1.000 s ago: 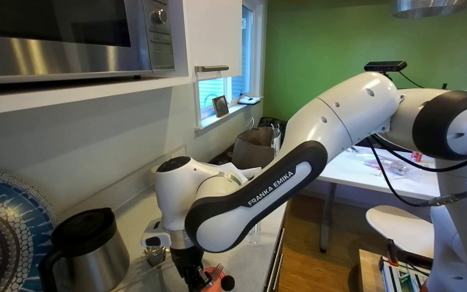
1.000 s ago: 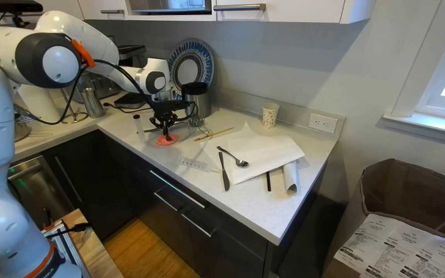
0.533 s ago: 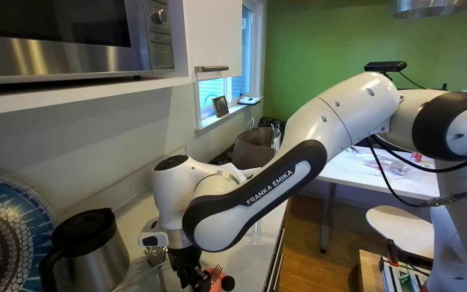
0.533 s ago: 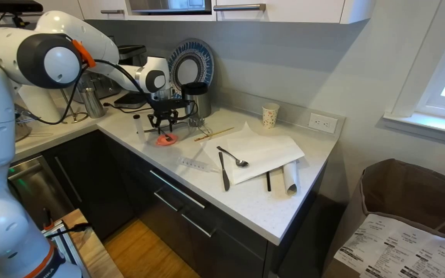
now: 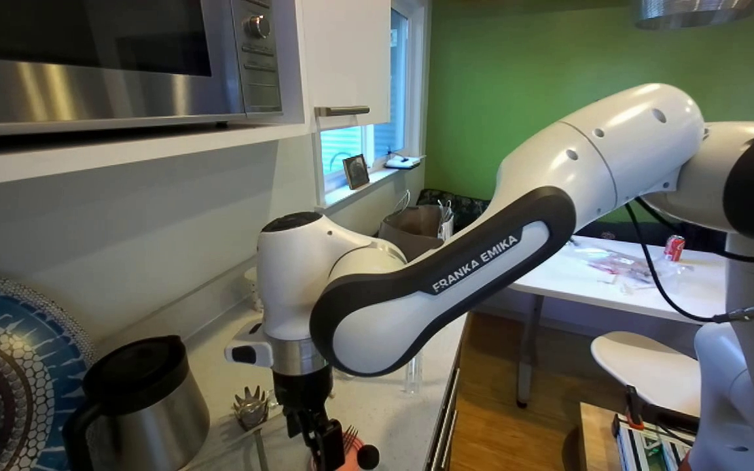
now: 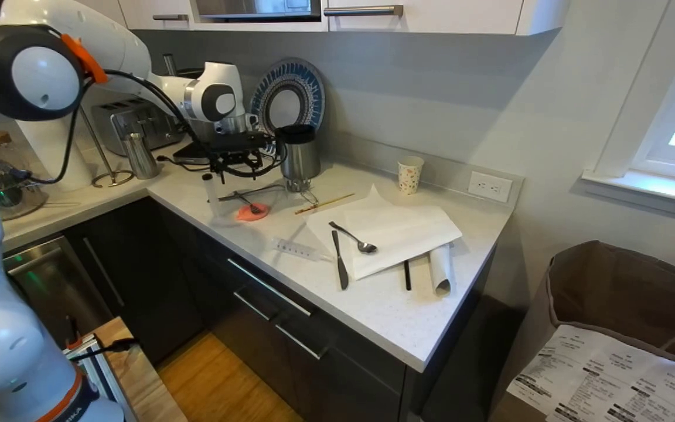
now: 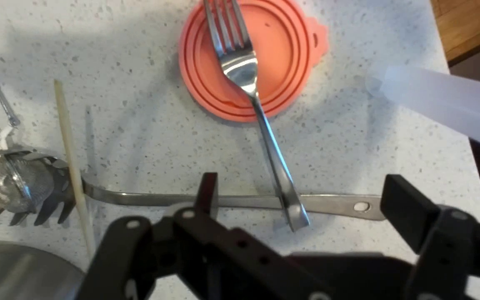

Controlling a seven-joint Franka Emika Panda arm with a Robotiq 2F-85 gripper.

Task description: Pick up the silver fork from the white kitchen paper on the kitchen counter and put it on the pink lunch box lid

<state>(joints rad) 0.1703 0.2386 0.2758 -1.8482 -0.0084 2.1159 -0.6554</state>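
While the fingers of your gripper [image 7: 300, 193] stand wide apart, gripping nothing, the fork [image 7: 265, 125] lies beneath them, its handle end showing between the pads at lower centre of the wrist view. Its head rests on the pink lid [image 7: 275, 48] at the top of the frame, tines across the left half; the handle sticks out past the rim, presumably because the lid is too small for the whole length. That handle crosses over the pasta server [image 7: 140, 198], which may prop it, though you can't tell whether they touch. Right of centre in an exterior view, the white paper [image 6: 413, 228] on the counter [image 6: 384, 305] carries a spoon [image 6: 365, 247]; with the fork on the lid instead, the placing looks complete. Your next move is probably straight up, to spare the handle.
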